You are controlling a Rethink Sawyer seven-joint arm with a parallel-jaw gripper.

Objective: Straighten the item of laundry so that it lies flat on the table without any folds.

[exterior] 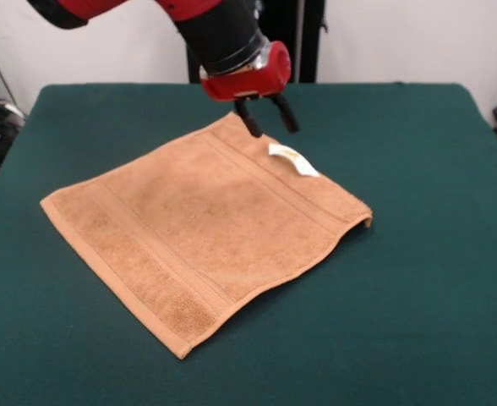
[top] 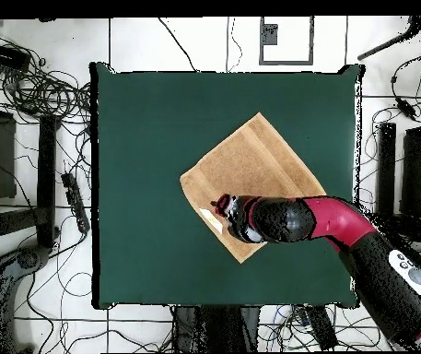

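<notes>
We find the orange-tan terry towel (exterior: 206,224) spread on the green table (exterior: 426,279), roughly central, rotated so its corners point toward the table edges like a diamond. It is near-square, so no long axis stands out; its woven bands run parallel to two opposite edges. The hand (exterior: 266,117) hovers above the towel, beside the white tag (exterior: 293,159), fingers fully open and holding nothing. The right corner (exterior: 363,218) in the front view appears slightly lifted or curled. We judge that this corner needs attention: pinch only the edge layer, draw it outward and low along the diagonal, and release without dragging the rest of the cloth.
</notes>
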